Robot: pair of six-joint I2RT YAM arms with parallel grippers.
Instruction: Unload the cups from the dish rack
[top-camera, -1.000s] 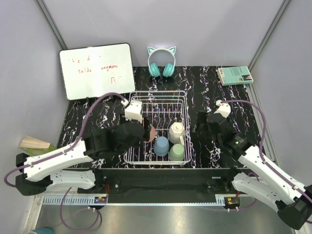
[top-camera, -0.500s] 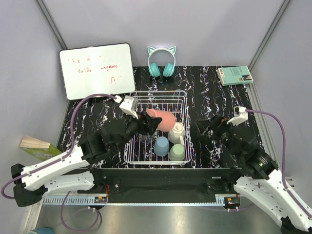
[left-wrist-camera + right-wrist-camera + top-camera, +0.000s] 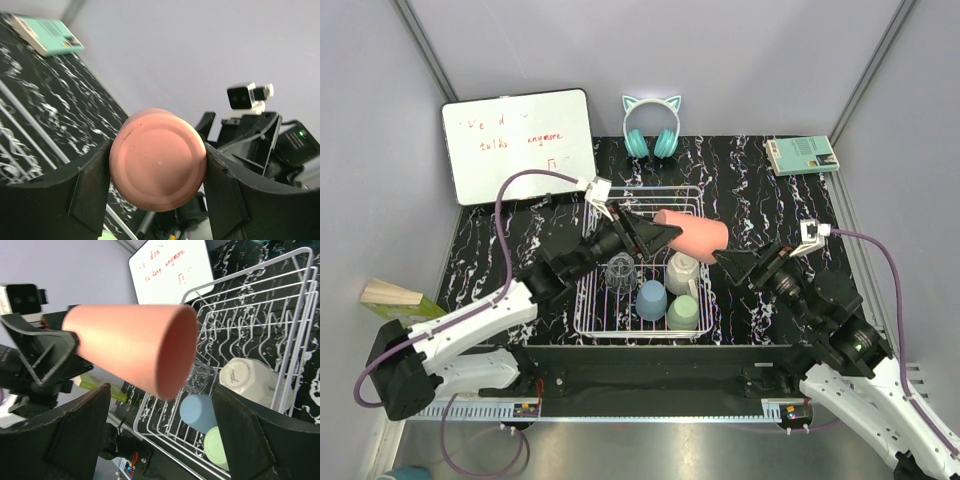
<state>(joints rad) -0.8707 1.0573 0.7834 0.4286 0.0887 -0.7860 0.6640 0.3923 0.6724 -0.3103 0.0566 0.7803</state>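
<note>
My left gripper point(image 3: 663, 233) is shut on the salmon-pink cup point(image 3: 694, 236) and holds it on its side above the right part of the white wire dish rack point(image 3: 588, 300). The left wrist view shows the cup's base point(image 3: 157, 159) clamped between both fingers. My right gripper point(image 3: 732, 262) is open and empty, level with the cup's open mouth point(image 3: 175, 352) and just short of it. In the rack stand the clear glass point(image 3: 620, 268), the cream mug point(image 3: 682, 270), the light blue cup point(image 3: 651, 299) and the sage-green cup point(image 3: 682, 312), all upside down.
A whiteboard point(image 3: 518, 145) leans at the back left. Teal cat-ear headphones point(image 3: 651, 125) lie behind the rack. A teal box point(image 3: 802, 154) lies at the back right. A green-and-yellow book point(image 3: 395, 297) lies off the table's left edge.
My left gripper has lifted the salmon-pink cup out of the rack and swung it right. My right arm has risen and turned its open gripper toward the cup.
</note>
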